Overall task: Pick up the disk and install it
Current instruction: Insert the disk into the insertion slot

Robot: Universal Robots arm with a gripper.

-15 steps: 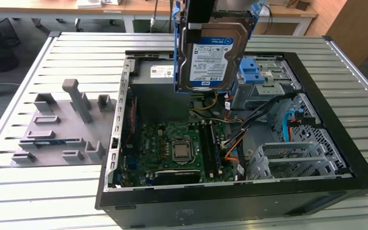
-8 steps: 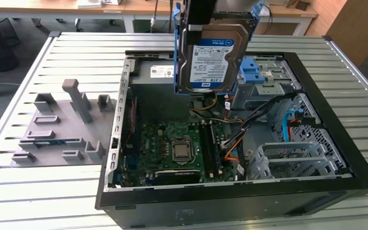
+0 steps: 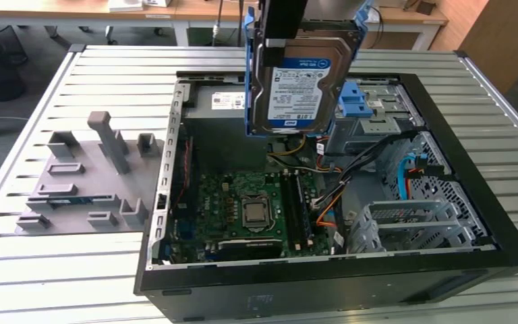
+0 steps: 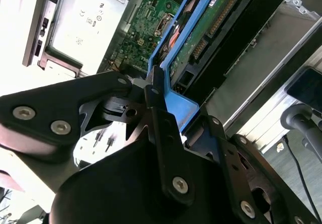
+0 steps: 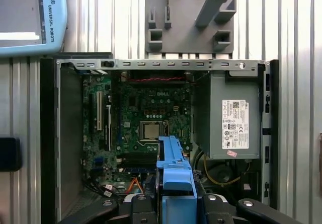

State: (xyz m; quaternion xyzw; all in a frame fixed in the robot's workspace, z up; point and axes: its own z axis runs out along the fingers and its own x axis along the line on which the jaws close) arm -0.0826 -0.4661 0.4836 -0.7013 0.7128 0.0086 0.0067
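While your gripper (image 4: 178, 108) clamps its 2 fingers (image 4: 160, 126) on 1 end of the blue carrier (image 5: 173, 168), the disk (image 3: 299, 88) hangs upright in the air, its white-and-blue label turned to the exterior camera. You hold it above the open computer case (image 3: 502, 236). In the exterior view its lower edge falls between the grey power supply (image 3: 218, 101) and the metal drive cage (image 3: 371, 101) with the blue latch. The second wrist view shows the drive's green circuit side and its connector. In the first wrist view the carrier points down toward the motherboard (image 5: 146, 118). To the exterior view's left of the case, 1 grey fixture block (image 3: 88, 175) lies flat on the slatted metal table (image 3: 52, 277), well apart from the drive.
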